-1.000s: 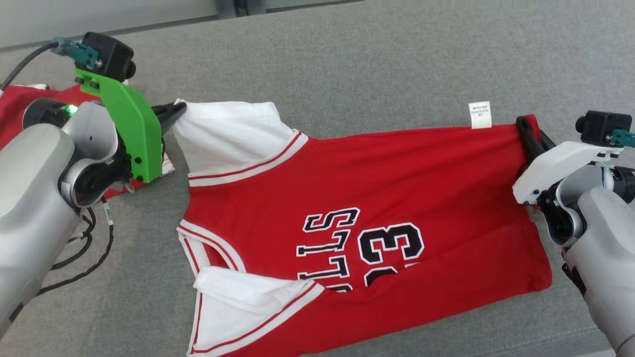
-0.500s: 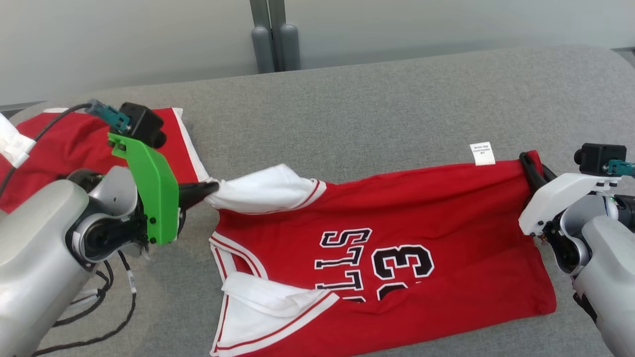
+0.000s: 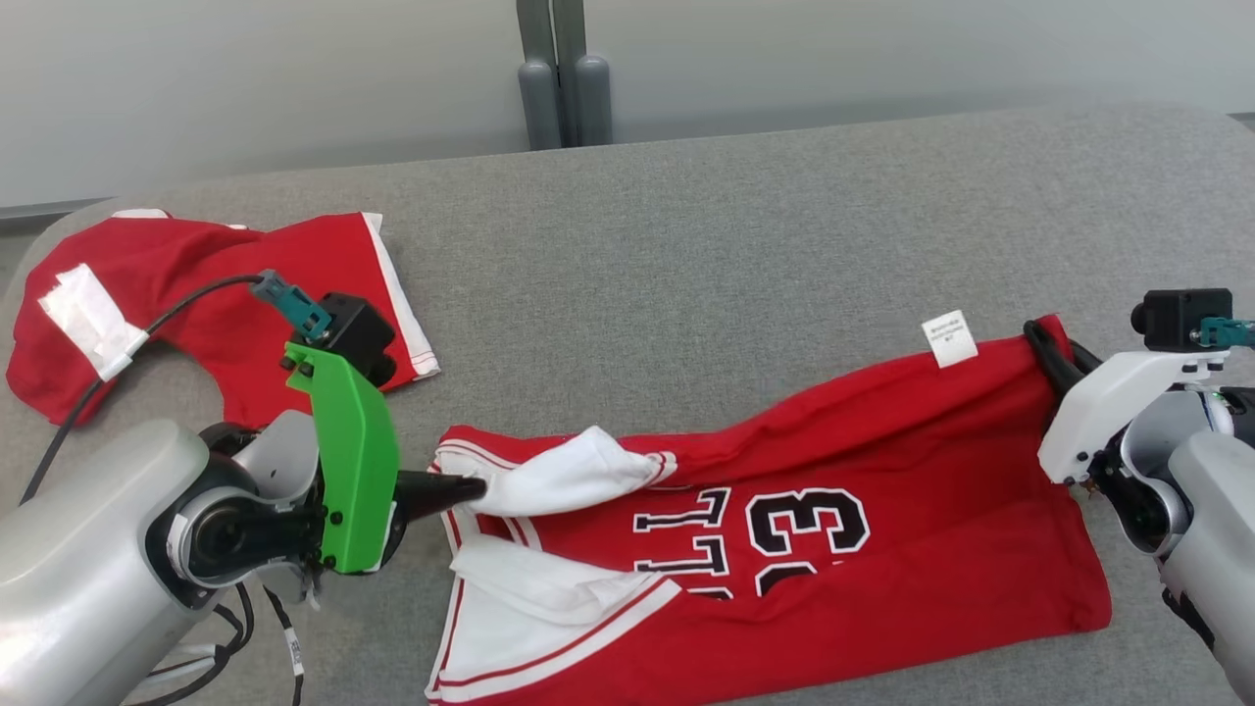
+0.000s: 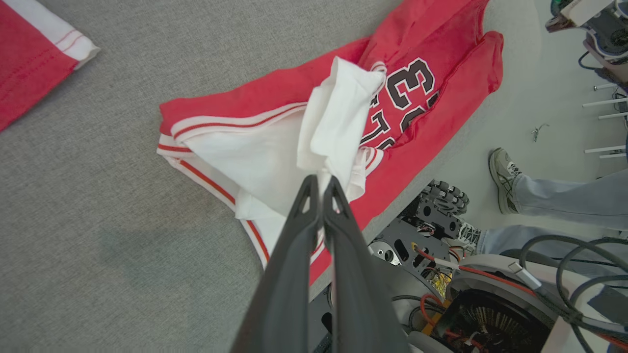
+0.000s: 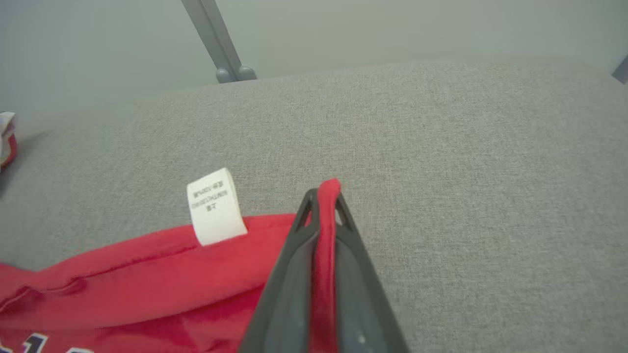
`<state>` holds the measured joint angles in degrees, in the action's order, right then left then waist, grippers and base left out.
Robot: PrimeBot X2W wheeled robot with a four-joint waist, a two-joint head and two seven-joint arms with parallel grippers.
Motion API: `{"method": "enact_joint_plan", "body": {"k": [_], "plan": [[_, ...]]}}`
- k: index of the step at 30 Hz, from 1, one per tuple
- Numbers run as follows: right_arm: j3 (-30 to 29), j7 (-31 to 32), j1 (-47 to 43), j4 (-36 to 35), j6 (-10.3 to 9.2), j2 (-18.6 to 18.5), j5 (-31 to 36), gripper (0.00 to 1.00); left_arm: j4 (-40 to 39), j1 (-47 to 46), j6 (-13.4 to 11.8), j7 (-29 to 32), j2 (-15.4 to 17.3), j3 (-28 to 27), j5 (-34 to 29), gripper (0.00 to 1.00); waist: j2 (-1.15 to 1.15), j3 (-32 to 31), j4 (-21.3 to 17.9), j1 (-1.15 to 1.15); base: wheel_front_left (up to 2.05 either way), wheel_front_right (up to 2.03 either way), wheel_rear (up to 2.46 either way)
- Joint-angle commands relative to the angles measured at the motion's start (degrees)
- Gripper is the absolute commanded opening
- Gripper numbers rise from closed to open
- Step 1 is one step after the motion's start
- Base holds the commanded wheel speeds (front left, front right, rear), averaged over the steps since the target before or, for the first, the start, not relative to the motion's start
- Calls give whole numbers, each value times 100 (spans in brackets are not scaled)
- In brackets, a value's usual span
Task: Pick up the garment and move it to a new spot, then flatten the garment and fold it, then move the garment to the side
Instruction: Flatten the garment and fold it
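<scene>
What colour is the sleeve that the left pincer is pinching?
White, with red-striped trim at its edge. The sleeve shows best in the left wrist view.

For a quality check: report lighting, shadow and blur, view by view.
Head view: even, soft light, no glare, jersey lettering crisp. Left wrist view: sharp, a faint shadow on the grey surface beside the left pincer. Right wrist view: right pincer close and slightly soft, label print fuzzy.

Head view looks down across the grey table point(image 3: 745, 245); both wrist views peer closely at the same jersey point(image 3: 912, 471).
</scene>
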<state>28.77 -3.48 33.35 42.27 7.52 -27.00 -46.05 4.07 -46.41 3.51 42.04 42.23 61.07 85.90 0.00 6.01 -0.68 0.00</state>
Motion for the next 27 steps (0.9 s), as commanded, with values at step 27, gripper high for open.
{"method": "enact_joint_plan", "body": {"k": [27], "plan": [[1636,1398,-362,-1771,-3,-1858,-1432,0,-673,378,-485,733,352,221,521,0,0,116,36,0,0,0,0]]}}
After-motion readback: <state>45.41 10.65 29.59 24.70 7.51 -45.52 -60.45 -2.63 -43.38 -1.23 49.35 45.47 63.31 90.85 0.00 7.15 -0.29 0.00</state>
